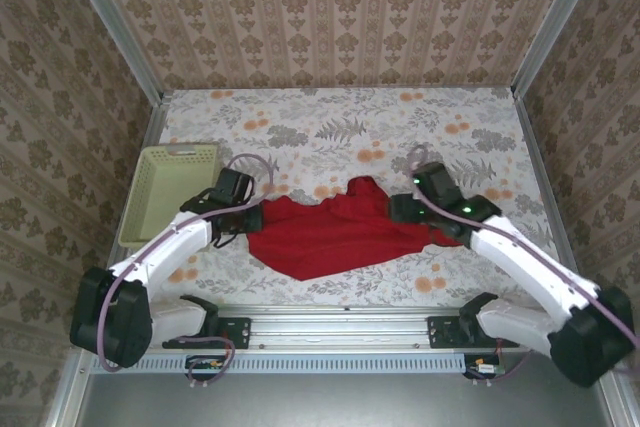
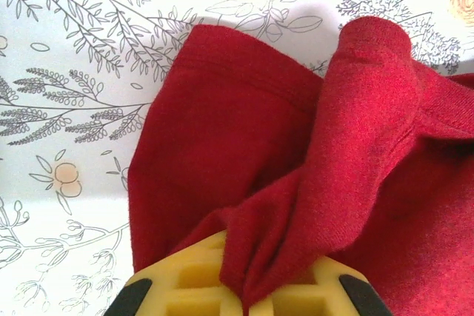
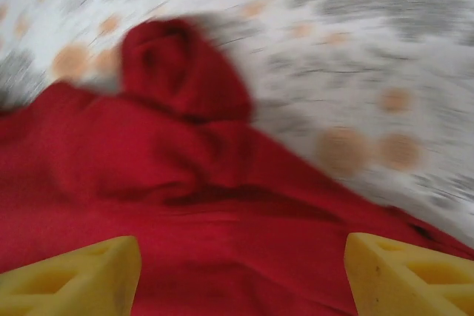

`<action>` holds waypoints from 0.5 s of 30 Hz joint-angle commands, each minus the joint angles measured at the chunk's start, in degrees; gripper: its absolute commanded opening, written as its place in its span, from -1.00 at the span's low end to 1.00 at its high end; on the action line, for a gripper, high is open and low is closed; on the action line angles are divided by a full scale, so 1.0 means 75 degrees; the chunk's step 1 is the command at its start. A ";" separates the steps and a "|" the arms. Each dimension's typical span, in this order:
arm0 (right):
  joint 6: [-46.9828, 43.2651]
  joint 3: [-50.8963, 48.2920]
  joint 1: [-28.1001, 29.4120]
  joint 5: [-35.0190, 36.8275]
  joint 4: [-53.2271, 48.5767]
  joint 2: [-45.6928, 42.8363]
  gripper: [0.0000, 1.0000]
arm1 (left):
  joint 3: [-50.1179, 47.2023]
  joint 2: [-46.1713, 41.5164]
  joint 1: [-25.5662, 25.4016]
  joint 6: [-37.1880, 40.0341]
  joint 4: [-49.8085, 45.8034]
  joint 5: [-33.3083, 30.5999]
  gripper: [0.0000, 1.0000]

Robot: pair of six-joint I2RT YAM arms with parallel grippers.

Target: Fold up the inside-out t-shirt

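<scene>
Beige damask-patterned walls (image 1: 330,7) close in three sides, with grey metal posts (image 1: 115,22) at the corners. The table (image 1: 330,117) bears a pale floral print.

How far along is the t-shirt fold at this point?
Done: nothing folded; the red t-shirt lies crumpled on the table. In hand: left tool shut on a bunch of its cloth, right tool open over the shirt. Left: flattening and every fold.
</scene>
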 commanded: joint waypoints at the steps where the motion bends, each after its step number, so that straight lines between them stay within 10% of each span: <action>1: -0.1050 0.0378 0.0465 -0.0385 0.0629 0.0781 0.49 | -0.0054 0.0027 0.0090 -0.0130 0.0166 0.0161 -1.00; 15: -0.2066 0.1111 0.1037 0.1058 0.0285 0.2883 0.40 | -0.0179 -0.0132 0.0257 -0.0119 0.0158 0.0207 -1.00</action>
